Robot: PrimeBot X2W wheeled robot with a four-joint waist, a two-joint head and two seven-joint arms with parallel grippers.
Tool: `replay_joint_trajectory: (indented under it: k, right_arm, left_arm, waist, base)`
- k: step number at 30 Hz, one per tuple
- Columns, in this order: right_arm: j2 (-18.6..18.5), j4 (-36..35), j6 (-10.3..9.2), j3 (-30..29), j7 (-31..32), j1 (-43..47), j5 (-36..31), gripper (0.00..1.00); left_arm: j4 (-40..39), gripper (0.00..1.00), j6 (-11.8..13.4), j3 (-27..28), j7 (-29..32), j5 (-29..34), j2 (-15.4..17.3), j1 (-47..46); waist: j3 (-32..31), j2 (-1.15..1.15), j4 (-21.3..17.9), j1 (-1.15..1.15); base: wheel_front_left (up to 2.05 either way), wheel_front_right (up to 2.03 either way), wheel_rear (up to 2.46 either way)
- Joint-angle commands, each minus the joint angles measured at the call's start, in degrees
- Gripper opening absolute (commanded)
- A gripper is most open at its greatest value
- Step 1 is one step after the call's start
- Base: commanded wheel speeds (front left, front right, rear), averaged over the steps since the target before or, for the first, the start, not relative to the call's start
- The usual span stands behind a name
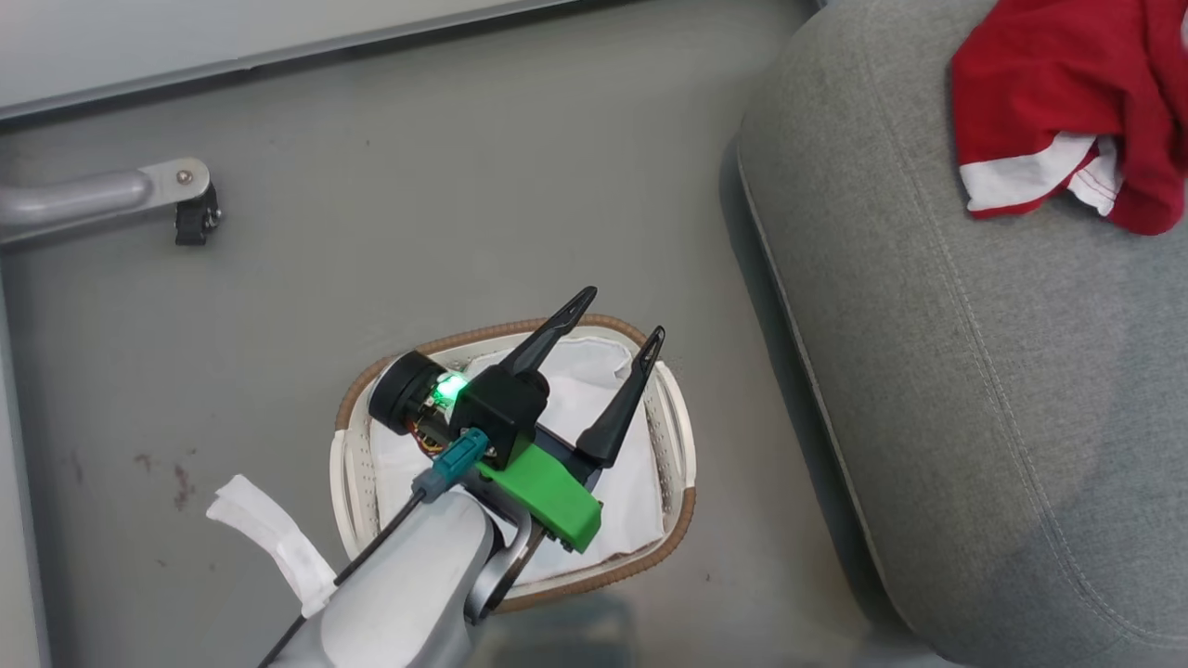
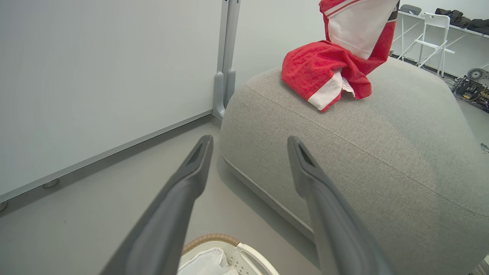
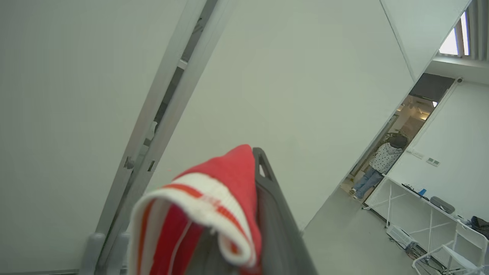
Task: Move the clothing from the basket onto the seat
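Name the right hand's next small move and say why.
Probably lower the right hand a little and open it over the seat. It is shut on a red garment that hangs over the seat, and the basket's visible inside holds just its white liner.

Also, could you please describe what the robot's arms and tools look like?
The left forearm is pale grey and rounded, with a white fabric strap and a black cable ending in a teal connector. The left tool has a black body, a bright green block, a lit green lamp and two long, dark, tapering fingers. The right tool shows one finger of the same dark grey.
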Motion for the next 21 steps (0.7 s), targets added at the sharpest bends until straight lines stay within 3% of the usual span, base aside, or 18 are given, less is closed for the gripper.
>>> replay_joint_trajectory:
  k: [1,9,21]
  right_arm:
    - [-0.3,0.8,-0.08,-1.1,-1.0,2.1,-1.2,0.0]
    - [5.8,5.9,-0.08,-10.7,-2.5,12.2,-2.6,0.0]
    - [15.8,1.9,-0.08,-20.8,-2.6,24.5,-6.9,0.0]
  left_arm:
    - [-0.2,1.0,-0.2,0.0,0.0,0.6,0.8,-1.3]
    - [-0.4,1.0,-0.2,0.6,0.0,1.1,2.3,-2.7]
    - [-0.7,1.0,-0.2,1.9,0.0,2.2,4.4,-2.5]
  waist:
    - [3.2,-0.01,0.7,-0.01]
    - [7.8,-0.01,0.1,-0.01]
    - [11.2,-0.01,-1.4,-0.01]
  base:
    - [0.0,0.0,0.0]
    - [0.0,0.0,0.0]
    - [0.0,0.0,0.0]
